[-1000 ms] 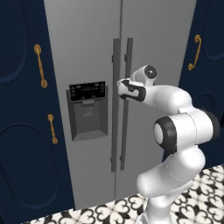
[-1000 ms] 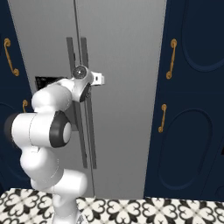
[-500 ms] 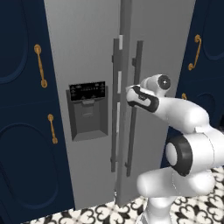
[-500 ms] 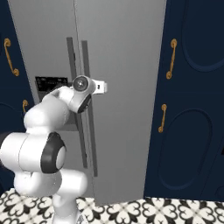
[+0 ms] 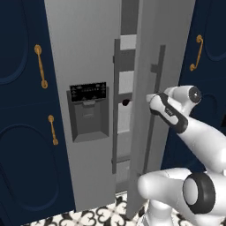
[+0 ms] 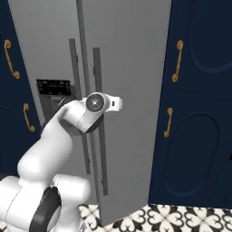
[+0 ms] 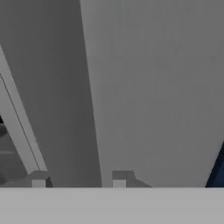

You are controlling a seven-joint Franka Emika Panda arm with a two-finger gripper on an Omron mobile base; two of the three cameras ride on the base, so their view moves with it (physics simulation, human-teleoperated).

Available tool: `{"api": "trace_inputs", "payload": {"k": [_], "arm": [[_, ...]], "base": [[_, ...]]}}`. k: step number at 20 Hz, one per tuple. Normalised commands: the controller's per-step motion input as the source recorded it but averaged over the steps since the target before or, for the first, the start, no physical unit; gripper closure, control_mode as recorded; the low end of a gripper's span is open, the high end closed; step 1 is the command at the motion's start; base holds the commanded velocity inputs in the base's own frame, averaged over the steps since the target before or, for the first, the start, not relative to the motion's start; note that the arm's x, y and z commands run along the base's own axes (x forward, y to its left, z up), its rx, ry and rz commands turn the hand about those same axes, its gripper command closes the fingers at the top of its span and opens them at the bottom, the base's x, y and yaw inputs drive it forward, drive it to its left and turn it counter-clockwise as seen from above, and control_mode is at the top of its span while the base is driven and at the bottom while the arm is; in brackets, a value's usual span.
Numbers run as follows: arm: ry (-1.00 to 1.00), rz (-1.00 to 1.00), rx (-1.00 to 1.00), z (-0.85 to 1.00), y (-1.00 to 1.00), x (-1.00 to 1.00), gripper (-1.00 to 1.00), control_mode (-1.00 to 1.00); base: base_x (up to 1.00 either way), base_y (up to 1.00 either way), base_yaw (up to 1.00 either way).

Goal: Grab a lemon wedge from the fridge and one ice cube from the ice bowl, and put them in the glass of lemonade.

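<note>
Fridge (image 5: 88, 53): grey, two doors, right door swung partly ajar; gripper (image 5: 151, 100): at that door's long vertical handle (image 5: 152, 119), jaws narrowly parted around it; dispenser panel (image 5: 89, 110): left door.

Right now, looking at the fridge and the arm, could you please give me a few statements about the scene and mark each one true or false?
1. The fridge's right door stands ajar, with a gap between the doors. True.
2. The gripper is at the right door's handle. True.
3. The black dispenser panel is on the right door. False: it is on the left door.
4. The cabinets beside the fridge are white with silver handles. False: they are navy with brass handles.
5. A lemon wedge is pinched in the gripper. False: no wedge is in it.
</note>
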Motion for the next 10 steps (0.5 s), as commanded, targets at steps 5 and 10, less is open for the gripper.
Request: {"api": "trace_inputs", "payload": {"k": [5, 10], "arm": [[0.13, -0.06, 0.02, 0.22, -0.99, -0.3, -1.0, -1.0], [0.23, -0.1, 0.0, 0.53, -0.95, -0.03, -1.0, -1.0]], "base": [[0.0, 0.0, 0.0], [0.0, 0.0, 0.0]]}}
